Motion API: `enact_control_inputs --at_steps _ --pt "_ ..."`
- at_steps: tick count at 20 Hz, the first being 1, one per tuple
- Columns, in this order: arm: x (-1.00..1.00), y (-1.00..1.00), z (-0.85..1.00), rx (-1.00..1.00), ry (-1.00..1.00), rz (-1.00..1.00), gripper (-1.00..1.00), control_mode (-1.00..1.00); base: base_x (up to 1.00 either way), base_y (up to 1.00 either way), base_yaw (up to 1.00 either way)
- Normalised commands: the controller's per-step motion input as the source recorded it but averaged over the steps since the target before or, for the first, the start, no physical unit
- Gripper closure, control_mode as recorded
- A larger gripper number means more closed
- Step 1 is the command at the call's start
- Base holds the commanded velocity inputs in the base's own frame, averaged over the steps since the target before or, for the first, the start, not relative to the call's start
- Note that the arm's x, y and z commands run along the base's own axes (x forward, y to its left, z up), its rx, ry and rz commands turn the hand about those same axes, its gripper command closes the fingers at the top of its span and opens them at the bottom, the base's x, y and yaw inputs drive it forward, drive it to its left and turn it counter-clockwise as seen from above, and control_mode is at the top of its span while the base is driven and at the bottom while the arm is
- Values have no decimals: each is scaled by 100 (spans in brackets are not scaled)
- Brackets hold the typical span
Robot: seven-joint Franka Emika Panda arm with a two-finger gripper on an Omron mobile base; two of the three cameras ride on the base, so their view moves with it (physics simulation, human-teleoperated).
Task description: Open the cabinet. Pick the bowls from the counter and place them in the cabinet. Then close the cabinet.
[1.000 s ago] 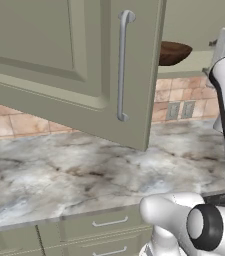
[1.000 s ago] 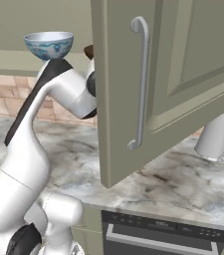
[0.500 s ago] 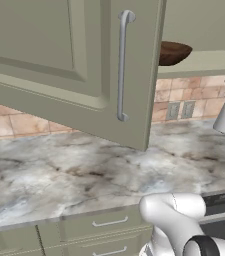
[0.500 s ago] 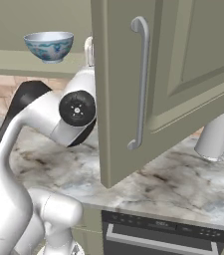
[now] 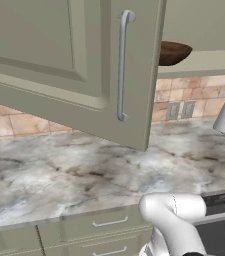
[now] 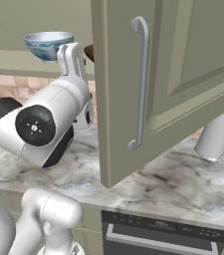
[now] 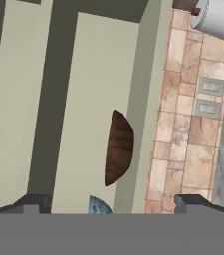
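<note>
The olive-green wall cabinet (image 5: 199, 20) is seen with one wide recessed-panel door (image 5: 69, 60) swung open toward the cameras, the long silver bar handle (image 5: 123, 65) standing upright near the door's free edge. In the right base view the other door (image 6: 183, 74) hangs out over the bench (image 6: 183, 184), and its handle (image 6: 141, 82) is seen on the near face.

Both bowls are found on the cabinet's bottom shelf (image 5: 204, 62). The white bowl with pale blue pattern (image 6: 48, 46) is set upright on the shelf, left of the door's edge in the right base view. The dark brown wooden bowl (image 5: 173, 52) is seen in the left base view just past the door's edge, upright on the shelf. In the hand view, which is rolled on its side, the wooden bowl (image 7: 118, 148) is seen against the shelf, and a sliver of the patterned bowl (image 7: 99, 205) appears at the bottom between the fingertips.

The claw (image 7: 111, 205) is spread wide with nothing between its fingers (image 7: 34, 203); it is held apart from both bowls, facing the open cabinet.

The marble-look bench (image 5: 59, 170) runs below, backed by a tan tiled backsplash (image 5: 194, 95) carrying wall outlets (image 5: 180, 110). A pale grey cylindrical container (image 6: 215, 139) stands on the bench at the right.
</note>
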Motion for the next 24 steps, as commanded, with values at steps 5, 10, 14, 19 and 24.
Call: enact_control_inputs --at_steps 5,10,14,19,24 --pt "-37 12 0 -7 0 -4 -100 -100 0 0 0" --pt "-32 -15 5 4 -14 -1 -100 -100 0 0 0" --pt "-88 -4 0 16 -18 -3 -100 -100 0 0 0" --pt "-92 -2 0 15 -14 -17 -100 -100 0 0 0" --pt "-86 -1 4 10 -12 -36 -100 -100 0 0 0"
